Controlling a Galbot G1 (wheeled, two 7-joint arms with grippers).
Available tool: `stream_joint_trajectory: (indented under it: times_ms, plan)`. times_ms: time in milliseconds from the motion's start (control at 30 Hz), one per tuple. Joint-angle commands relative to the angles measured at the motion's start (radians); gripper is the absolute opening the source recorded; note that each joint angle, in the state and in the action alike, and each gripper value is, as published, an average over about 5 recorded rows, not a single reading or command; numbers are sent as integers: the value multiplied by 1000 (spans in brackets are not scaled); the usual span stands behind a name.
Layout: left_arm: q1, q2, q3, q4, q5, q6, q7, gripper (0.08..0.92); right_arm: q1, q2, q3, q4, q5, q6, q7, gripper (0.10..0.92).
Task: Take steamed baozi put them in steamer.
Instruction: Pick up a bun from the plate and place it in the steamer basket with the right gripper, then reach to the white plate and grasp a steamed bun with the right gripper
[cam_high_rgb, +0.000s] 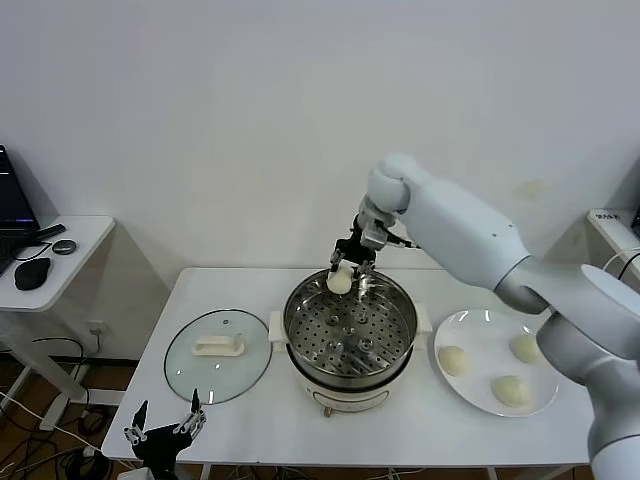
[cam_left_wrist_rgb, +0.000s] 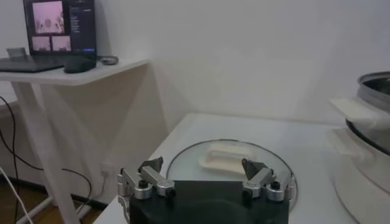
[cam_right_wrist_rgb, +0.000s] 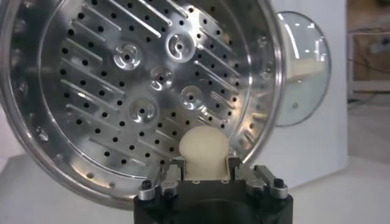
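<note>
While clamped in right tool (cam_high_rgb: 341, 279), baozi (cam_high_rgb: 340, 282) apparently above steamer (cam_high_rgb: 350, 325) rim.

The right arm (cam_high_rgb: 470, 235) is clad in smooth, rounded white shells with a bulbous joint, narrowing to a black wrist with thin dark cables. Its right gripper (cam_right_wrist_rgb: 205, 175) has a black block body, silvery metal finger mounts and dark round screws. The left gripper (cam_left_wrist_rgb: 204, 179) matches: black housing, grey metal linkages, black-tipped fingers (cam_left_wrist_rgb: 152, 165).
</note>
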Motion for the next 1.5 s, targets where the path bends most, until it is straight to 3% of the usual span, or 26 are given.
stream_joint_trajectory:
  times_ms: [33, 433, 633, 833, 1033, 1133, 1333, 1500]
  plan:
    - [3, -2, -2, -7, -4, 1, -3, 823, -47, 38, 8, -29, -151, 25, 17, 450]
    - [4, -2, -4, -5, -6, 1, -6, 823, -87, 38, 15, -45, -153, 25, 43, 466]
    - [2, -2, -5, -7, -6, 1, -5, 823, -81, 30, 1, -39, -108, 24, 57, 617]
    - [4, -2, -3, -11, -6, 2, -5, 823, -44, -16, -6, 6, 36, 23, 55, 781]
    - [3, -2, 3, -16, -6, 6, -2, 823, 35, -136, 25, 97, 154, -7, 47, 822]
    - [0, -1, 6, -17, -6, 11, 4, 823, 74, -235, 34, 156, 254, -95, 57, 823]
    - [-3, 8, 10, -9, -7, 18, 11, 823, 116, -465, 18, 271, 420, -427, 159, 823]
    - [-9, 20, 16, -3, -8, 19, 20, 823, 73, -642, 30, 310, 423, -758, 154, 823]
